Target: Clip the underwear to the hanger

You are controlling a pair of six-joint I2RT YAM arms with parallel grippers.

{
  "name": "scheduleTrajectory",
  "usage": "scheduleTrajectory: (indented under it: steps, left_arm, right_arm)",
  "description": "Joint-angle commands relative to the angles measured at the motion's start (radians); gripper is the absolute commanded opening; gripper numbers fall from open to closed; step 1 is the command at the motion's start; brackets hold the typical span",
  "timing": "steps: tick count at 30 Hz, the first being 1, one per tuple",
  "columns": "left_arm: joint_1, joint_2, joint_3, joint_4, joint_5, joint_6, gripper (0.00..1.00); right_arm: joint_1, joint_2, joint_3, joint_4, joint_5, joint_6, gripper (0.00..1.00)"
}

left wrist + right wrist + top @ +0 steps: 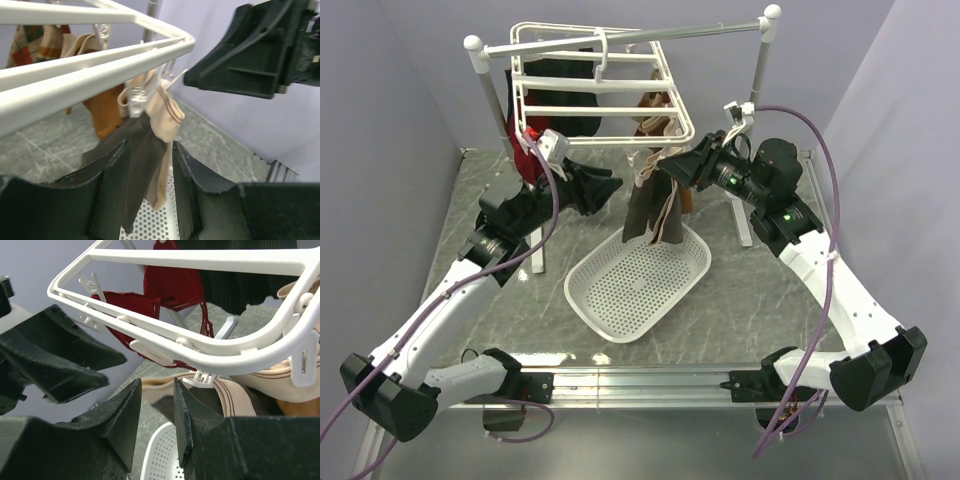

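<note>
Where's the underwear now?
Top view, centre: the underwear hangs from the near edge of the hanger, over the white basket, between the left claw and right claw.

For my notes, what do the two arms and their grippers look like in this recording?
The left arm and right arm have white shells on the long links and black joints. A purple cable runs along each. The left gripper and right gripper are matt black, with two wedge-shaped fingers each. Small green lights glow on the right arm.
</note>
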Motion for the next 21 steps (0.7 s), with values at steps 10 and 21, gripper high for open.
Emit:
scheduleTrajectory:
  steps: [10,21]
  left_arm:
    - [0.001,0.058,0.077,0.106,-0.039,0.016,0.40]
    - [0.000,0.129,0.100,0.187,-0.051,0.013,0.41]
  right_arm:
    - [0.004,-0.084,-0.048,0.103,0.004,-0.040,0.36]
    - [0.075,-0.123,-0.080,0.097,0.060,-0.135,0.35]
